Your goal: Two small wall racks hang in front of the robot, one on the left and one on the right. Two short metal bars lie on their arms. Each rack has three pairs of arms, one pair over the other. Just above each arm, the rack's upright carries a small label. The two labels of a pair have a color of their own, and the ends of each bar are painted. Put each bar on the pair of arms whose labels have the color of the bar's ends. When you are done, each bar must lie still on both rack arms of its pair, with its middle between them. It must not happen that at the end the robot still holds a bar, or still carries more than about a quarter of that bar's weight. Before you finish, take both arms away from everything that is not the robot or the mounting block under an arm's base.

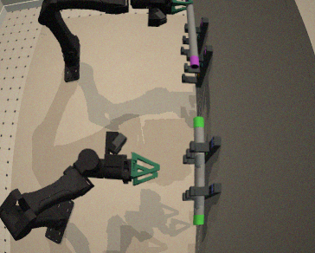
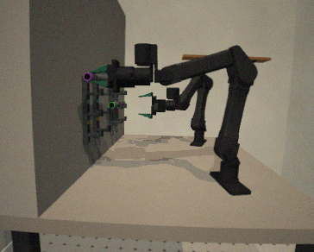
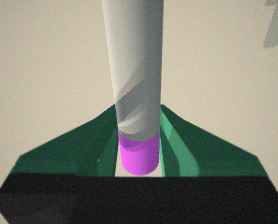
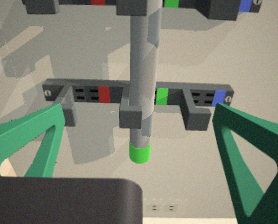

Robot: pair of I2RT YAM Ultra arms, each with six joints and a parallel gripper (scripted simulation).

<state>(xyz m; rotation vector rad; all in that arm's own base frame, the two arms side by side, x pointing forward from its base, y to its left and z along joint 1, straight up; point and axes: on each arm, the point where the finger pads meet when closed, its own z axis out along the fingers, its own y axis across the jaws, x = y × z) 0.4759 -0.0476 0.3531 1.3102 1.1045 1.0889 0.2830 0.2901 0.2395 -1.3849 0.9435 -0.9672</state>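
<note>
- Magenta-ended grey metal bar [image 1: 192,36] [image 2: 98,77] [image 3: 137,65] is clamped in the left gripper [image 1: 190,3] [image 2: 96,76] [image 3: 138,112]
- Green-ended grey metal bar [image 1: 199,169] [image 2: 113,104] [image 4: 143,65] lies on rack arms
- Right gripper's [image 1: 157,170] [image 2: 146,105] [image 4: 139,112] jaws stand wide apart

The left arm [image 1: 86,6] [image 2: 198,66] bends high at its elbow, its wrist level behind the fingers. The left gripper [image 1: 189,4] [image 2: 103,76] [image 3: 138,112] is clamped, a narrow gap between its fingers. The right arm [image 1: 49,190] [image 2: 199,110] is bent too, its wrist camera [image 1: 117,143] [image 2: 172,93] above and behind the fingers; the right gripper [image 1: 157,170] [image 2: 140,105] [image 4: 138,112] is wide open, holding nothing.
</note>
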